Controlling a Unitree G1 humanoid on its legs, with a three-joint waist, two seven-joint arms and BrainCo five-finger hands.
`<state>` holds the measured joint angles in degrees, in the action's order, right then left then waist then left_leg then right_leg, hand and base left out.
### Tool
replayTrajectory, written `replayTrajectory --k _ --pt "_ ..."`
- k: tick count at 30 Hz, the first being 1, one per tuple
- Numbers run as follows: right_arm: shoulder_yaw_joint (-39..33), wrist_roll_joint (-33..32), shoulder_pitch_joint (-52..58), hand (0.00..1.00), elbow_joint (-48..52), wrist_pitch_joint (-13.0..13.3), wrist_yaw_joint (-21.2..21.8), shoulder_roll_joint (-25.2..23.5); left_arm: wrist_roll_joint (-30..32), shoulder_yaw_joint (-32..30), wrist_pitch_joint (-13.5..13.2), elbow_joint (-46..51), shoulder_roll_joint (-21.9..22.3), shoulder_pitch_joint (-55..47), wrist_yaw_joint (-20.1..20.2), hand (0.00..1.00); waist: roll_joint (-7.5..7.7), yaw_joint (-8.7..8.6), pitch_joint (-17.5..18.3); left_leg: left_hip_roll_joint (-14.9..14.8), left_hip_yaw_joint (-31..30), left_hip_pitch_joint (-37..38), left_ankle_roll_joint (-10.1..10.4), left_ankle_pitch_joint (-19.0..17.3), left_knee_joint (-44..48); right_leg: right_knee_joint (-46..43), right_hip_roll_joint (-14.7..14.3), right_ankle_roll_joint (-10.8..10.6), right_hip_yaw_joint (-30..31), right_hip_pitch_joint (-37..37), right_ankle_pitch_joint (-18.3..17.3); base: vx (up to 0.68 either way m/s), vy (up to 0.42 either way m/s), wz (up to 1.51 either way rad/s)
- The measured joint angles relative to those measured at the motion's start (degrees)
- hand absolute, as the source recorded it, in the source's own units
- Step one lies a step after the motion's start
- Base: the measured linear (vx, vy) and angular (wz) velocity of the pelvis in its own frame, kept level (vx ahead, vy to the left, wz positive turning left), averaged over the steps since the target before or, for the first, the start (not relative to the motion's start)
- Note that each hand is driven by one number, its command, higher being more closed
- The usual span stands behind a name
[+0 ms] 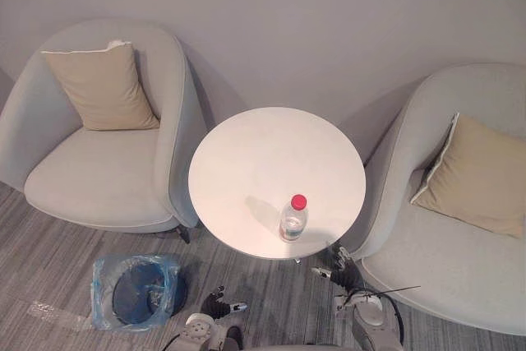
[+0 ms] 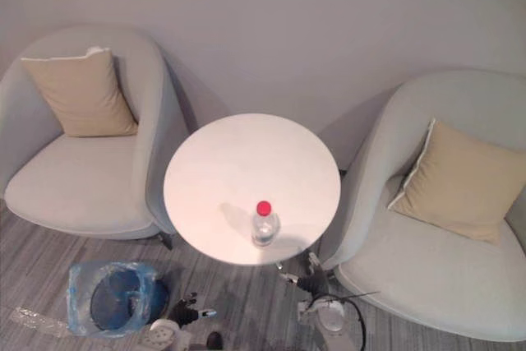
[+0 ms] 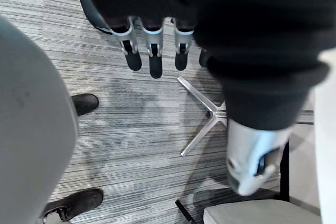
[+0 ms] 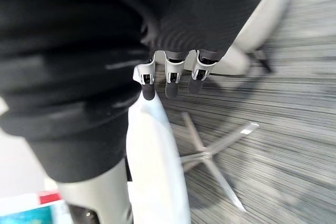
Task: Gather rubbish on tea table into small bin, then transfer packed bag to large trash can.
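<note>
Left robot hand (image 1: 218, 306) hangs low over the grey carpet floor (image 1: 49, 244), in front of the worktop (image 1: 263, 162) and below its rim. Left wrist view: fingers (image 3: 153, 51) straight, spread apart, holding nothing. Thumb is off to the side, also free.

Right robot hand (image 1: 341, 269) is just off the near-right rim of the worktop, not touching it as far as I can tell. Right wrist view: fingers (image 4: 173, 77) extended and relaxed, nothing between them. The worktop's metal star base (image 3: 202, 124) sits on the carpet past both hands.

Task items:
- Water bottle (image 1: 293, 218), clear with a red cap, stands upright on the round white worktop near its front edge. It is ahead of both hands and above the left one, nearer the right robot hand and slightly to that hand's left. Neither hand touches it.
- Small bin (image 1: 123, 302) is on the floor to the left of the left robot hand, near it but apart. A blue bag (image 1: 161, 267) lines it and folds over the rim. Can't tell if anything is inside.

Surroundings: a grey armchair (image 1: 107, 178) with a beige cushion (image 1: 103, 88) is beyond the bin, to the left of the left robot hand. A second armchair (image 1: 460, 269) with a cushion (image 1: 481, 174) is just to the right of the right robot hand.
</note>
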<state>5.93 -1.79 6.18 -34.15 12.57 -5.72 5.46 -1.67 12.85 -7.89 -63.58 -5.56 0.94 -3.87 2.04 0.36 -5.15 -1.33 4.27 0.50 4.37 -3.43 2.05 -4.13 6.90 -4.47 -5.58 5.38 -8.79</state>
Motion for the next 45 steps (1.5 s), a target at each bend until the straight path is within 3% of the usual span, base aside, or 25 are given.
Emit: replayTrajectory --k 5,15,19,28,36,37,45 --pt "1.61 4.51 1.45 0.0 4.55 0.09 -0.51 0.53 0.13 -0.7 -0.52 0.08 0.01 -0.24 0.01 0.0 0.04 0.04 0.03 0.03 -0.08 -0.29 -0.02 0.02 -0.28 0.52 -0.03 0.47 -0.02 -0.08 0.39 0.0 0.0 0.0" --pt "3.28 10.73 -0.98 0.0 8.63 0.48 -4.2 1.04 0.42 -2.37 -0.69 1.12 0.02 -1.19 -0.51 0.0 0.27 0.07 0.22 0.6 -2.14 -0.85 -0.81 3.82 -4.76 1.22 0.12 0.67 -1.64 -1.45 1.3 -0.05 -0.003 0.1" --pt "3.28 10.74 -3.07 0.0 8.63 0.46 -5.58 0.93 0.41 -2.37 -0.71 1.65 -0.08 -1.2 -0.96 0.0 0.26 0.3 0.21 0.82 -3.31 -1.52 -0.78 5.93 -7.0 1.52 0.16 0.53 -2.3 -2.41 1.41 -0.07 -0.009 0.15" --pt "3.29 9.11 -7.09 0.0 8.27 0.43 -6.07 0.91 0.35 -2.36 -0.74 2.39 -0.29 -1.67 -0.96 0.0 -0.17 0.71 -0.08 1.03 -5.02 -2.48 -0.67 7.03 -7.9 1.77 0.12 0.47 -3.4 -3.32 1.43 -0.04 -0.009 0.07" --pt "3.22 5.19 -14.61 0.0 3.46 0.41 -7.01 1.32 -0.41 -2.36 -1.31 3.61 -0.3 -1.61 -1.17 0.0 -0.95 2.65 -1.06 1.3 -6.89 -3.83 -0.69 7.22 -7.87 2.43 0.06 0.47 -5.39 -3.27 1.44 0.01 -0.016 0.14" --pt "3.22 4.8 -15.53 1.0 3.18 0.41 -7.04 1.36 -0.76 -2.35 -1.4 3.81 -0.28 -1.62 -1.18 0.0 -1.12 2.96 -1.2 1.38 -7.19 -4.35 -0.7 7.22 -7.76 2.42 0.08 0.49 -5.62 -3.27 1.46 0.02 -0.012 0.15" --pt "3.13 1.14 -21.88 1.0 0.68 0.38 -7.84 1.6 -0.9 -2.38 -1.58 5.71 -0.69 -1.18 -1.27 0.0 -1.57 3.43 -4.53 1.77 -9.33 -5.93 -0.72 7.21 -6.74 2.37 0.23 0.56 -6.64 -3.33 1.72 0.0 -0.003 0.15"
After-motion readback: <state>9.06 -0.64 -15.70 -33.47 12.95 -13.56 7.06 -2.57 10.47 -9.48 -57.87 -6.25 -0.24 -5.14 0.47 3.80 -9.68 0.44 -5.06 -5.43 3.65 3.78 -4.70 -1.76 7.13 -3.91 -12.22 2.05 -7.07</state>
